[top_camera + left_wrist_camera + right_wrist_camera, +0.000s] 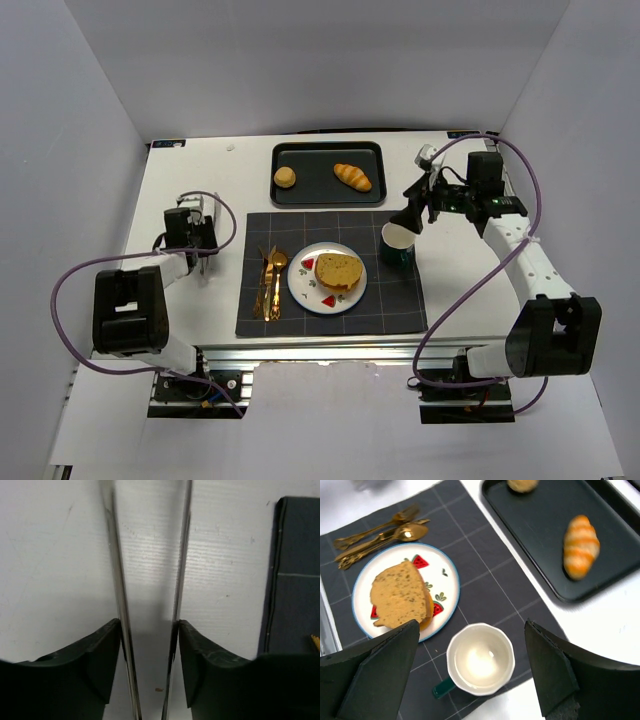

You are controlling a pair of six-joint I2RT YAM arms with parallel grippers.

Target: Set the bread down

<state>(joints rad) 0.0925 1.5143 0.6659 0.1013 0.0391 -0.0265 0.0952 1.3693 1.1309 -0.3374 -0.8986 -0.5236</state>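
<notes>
One bread slice [399, 596] lies on the plate [446, 575], left of the wide-open right gripper [408, 222] hovering over an empty cup [480, 658]; beyond, a tray [540, 535] holds croissant [580, 545] and bun [522, 484]. The left wrist view shows left gripper [149, 630] clamping tongs [116, 570]

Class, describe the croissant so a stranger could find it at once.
Find the black tray at the far side of the table, beyond the dark placemat. Two pastries lie in it. The croissant is the right-hand one, long and striped; the bun beside it is small and round.
</notes>
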